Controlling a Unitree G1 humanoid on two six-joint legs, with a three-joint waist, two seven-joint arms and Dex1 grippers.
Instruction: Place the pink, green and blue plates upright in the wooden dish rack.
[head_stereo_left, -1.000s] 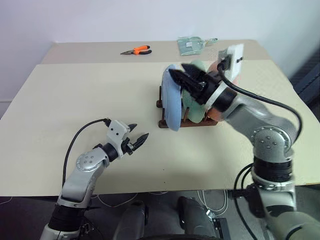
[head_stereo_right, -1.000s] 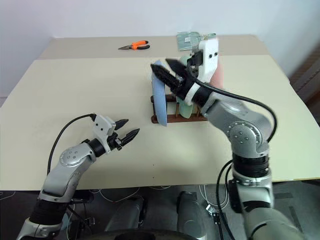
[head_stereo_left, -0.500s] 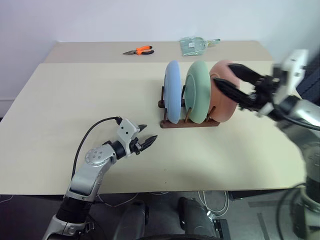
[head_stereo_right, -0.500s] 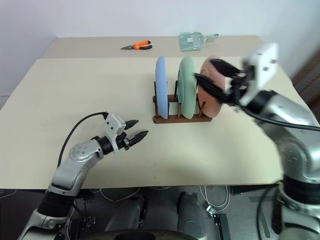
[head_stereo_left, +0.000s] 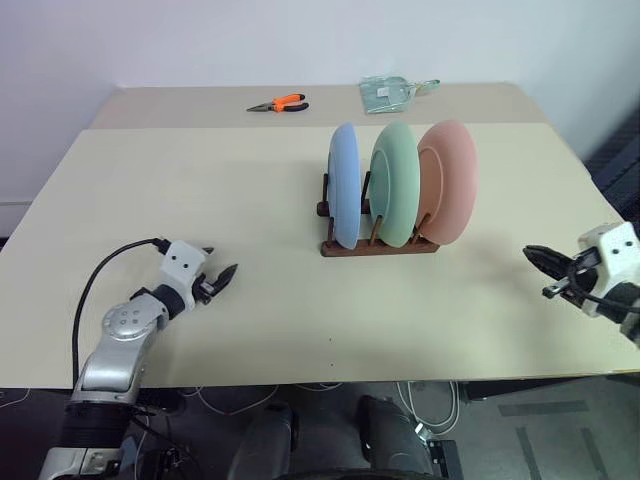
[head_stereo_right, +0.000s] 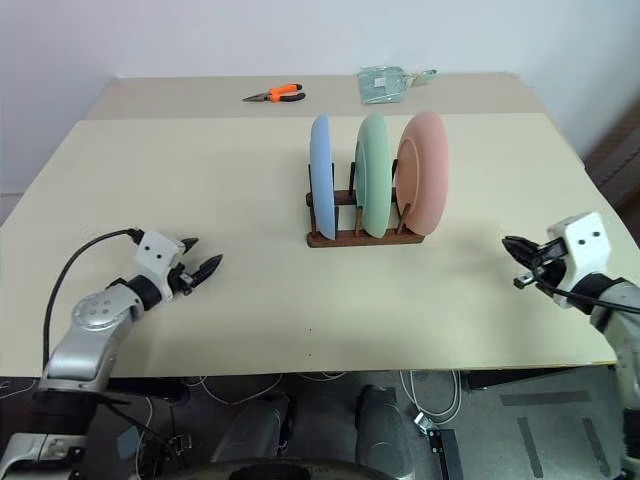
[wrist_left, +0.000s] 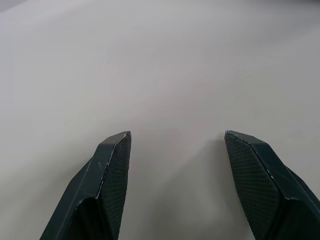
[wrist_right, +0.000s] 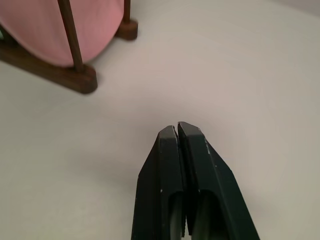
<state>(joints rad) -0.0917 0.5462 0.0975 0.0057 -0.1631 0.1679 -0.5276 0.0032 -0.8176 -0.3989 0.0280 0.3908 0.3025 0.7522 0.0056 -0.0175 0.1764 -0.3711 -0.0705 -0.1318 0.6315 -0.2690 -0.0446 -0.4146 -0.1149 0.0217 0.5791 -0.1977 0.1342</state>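
Nearest, the left end effector rests at table level, open and empty, well left of the wooden dish rack; the right end effector is closed, seemingly empty, to its right. Blue plate, green plate and pink plate stand upright in the rack on the tabletop. Beyond lie orange pliers.

Three plates upright in rack

The left pincer stands spread at what looks like bare pale table, holding nothing.
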